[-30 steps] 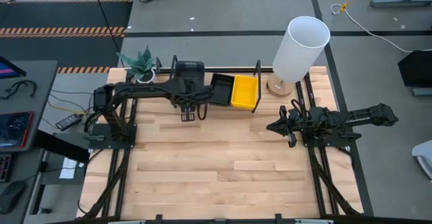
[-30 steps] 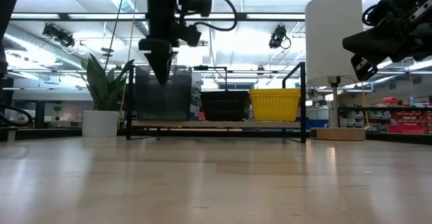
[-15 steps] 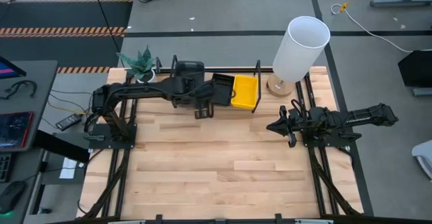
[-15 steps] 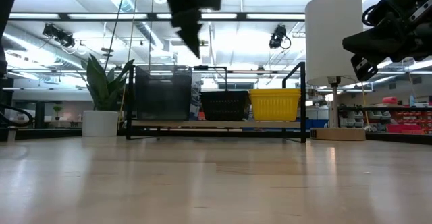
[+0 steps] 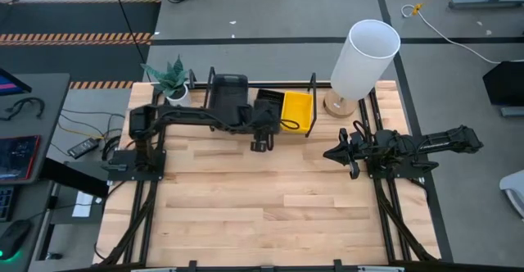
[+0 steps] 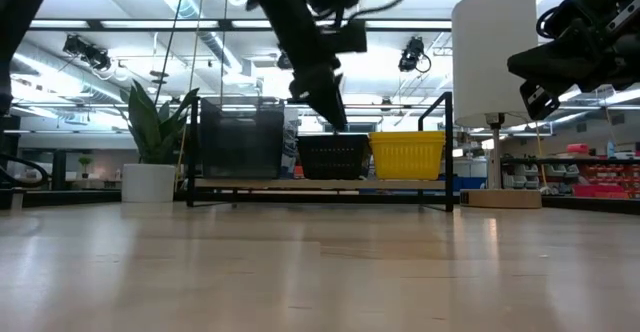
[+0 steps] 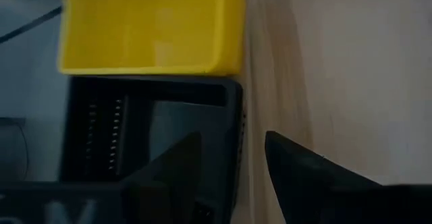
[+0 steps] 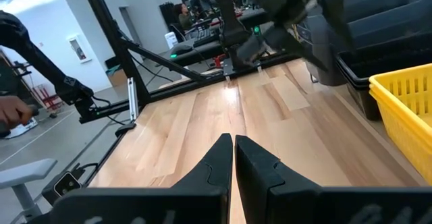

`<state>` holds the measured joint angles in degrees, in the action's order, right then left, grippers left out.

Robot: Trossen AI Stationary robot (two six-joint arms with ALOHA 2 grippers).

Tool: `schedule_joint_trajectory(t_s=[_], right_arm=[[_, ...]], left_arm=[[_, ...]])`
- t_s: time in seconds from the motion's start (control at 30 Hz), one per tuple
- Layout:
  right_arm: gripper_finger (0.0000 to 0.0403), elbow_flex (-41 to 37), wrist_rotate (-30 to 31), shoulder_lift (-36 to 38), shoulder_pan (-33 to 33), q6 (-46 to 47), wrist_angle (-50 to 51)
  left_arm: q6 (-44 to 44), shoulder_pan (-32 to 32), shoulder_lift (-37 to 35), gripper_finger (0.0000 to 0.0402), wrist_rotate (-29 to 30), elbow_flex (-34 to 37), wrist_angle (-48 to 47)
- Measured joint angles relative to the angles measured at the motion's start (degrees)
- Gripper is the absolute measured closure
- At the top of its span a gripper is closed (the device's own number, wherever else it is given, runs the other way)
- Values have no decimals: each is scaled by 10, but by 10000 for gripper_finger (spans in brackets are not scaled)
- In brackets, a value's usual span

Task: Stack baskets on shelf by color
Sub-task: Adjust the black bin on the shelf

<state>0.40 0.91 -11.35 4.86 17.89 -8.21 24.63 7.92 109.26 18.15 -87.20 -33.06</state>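
A bare light-wood desk (image 5: 270,198) fills the near ground, with nothing lying loose on it. On its right side the right claw (image 5: 332,154) waits above the wood, its fingers pressed together.

Farther back, the left claw (image 5: 259,145) has swung along the front of the shelf (image 6: 320,184) from the grey basket end to the middle over the last second. It now hangs just in front of the black baskets (image 5: 268,108), carrying nothing, fingers a little apart with the black basket's front wall below them in the wrist view.

On the shelf at the desk's far edge the baskets stand sorted: dark grey (image 6: 241,137), black, then yellow (image 5: 296,112) beside them. No basket shows off the shelf, so the sorting looks finished or nearly so.

Behind stand a potted plant (image 5: 169,77) and a white lamp (image 5: 364,57).
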Motion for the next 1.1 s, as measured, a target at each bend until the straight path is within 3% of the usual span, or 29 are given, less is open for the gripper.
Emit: schedule_joint_trajectory(t_s=[0.4,1.1], right_arm=[[378,0,0,0,0,0,1],[378,0,0,0,0,0,1]], left_arm=[[-8,18,34,230,3,0,-7],[-255,5,33,230,7,0,-33]])
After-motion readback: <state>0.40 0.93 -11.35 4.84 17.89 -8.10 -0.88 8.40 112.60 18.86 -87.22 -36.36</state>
